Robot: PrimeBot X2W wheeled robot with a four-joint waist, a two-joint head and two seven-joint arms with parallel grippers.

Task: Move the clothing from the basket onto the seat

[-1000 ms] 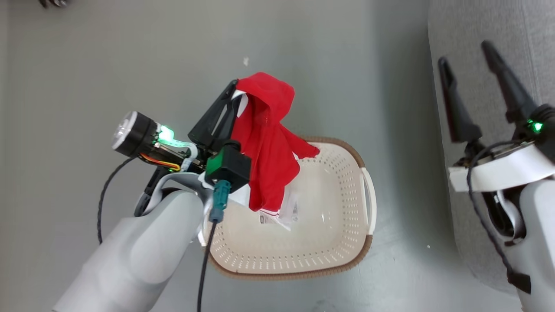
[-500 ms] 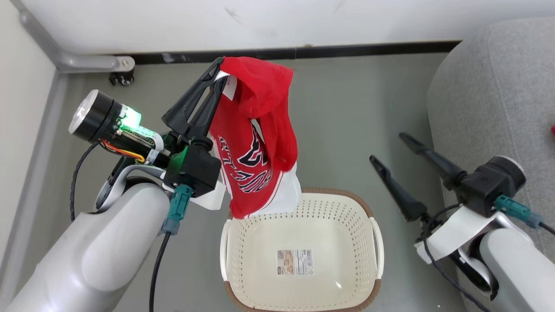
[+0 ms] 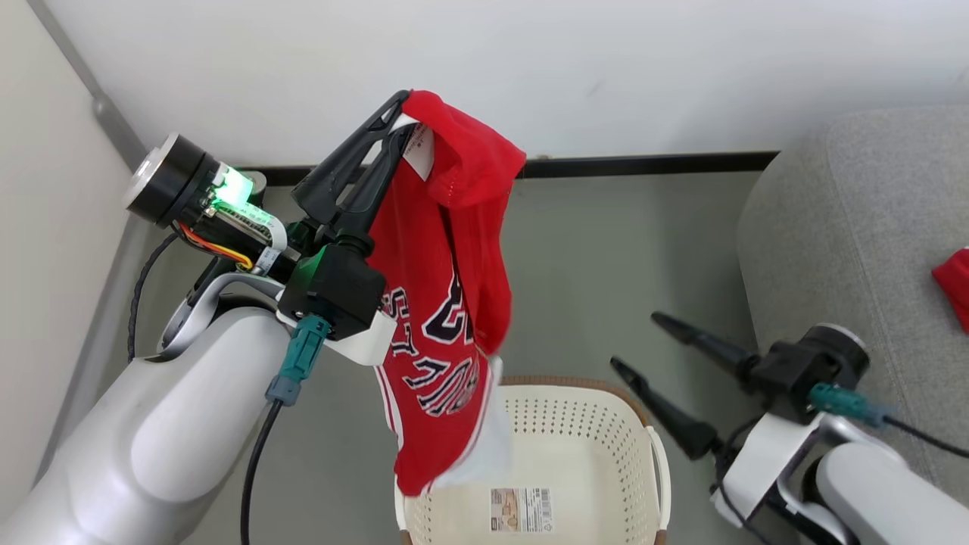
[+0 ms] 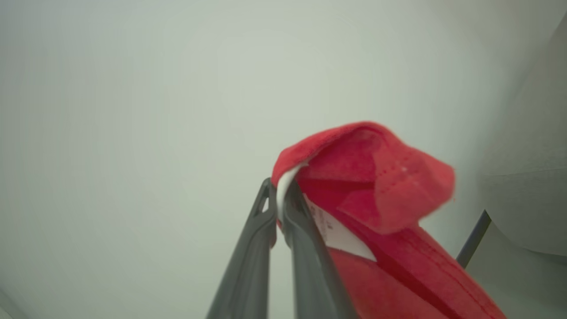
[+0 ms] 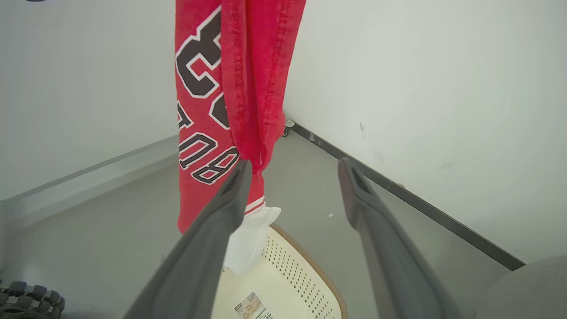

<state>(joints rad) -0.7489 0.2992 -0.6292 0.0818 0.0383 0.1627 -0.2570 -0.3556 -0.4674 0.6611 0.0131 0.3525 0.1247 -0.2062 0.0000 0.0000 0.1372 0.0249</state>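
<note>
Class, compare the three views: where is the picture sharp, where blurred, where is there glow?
Head view: mostly sharp; a green light glows on the left arm, and the red jersey has a smeared white hem. Left wrist view: hazy, the jersey's fold blurred. Right wrist view: lettering crisp, the right end effector's near fingers soft.

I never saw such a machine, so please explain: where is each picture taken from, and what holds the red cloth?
This is a wheeled robot with two arms. One picture comes from its head camera, looking down; the other two come from wrist cameras, looking along the dark fingers. The left end effector is shut on a bright red soft jersey with dark letters, hanging over the cream-white perforated plastic basket on the grey floor. The right end effector is open, holding nothing. At right is the light-grey fabric sofa, with another red cloth on it.
</note>
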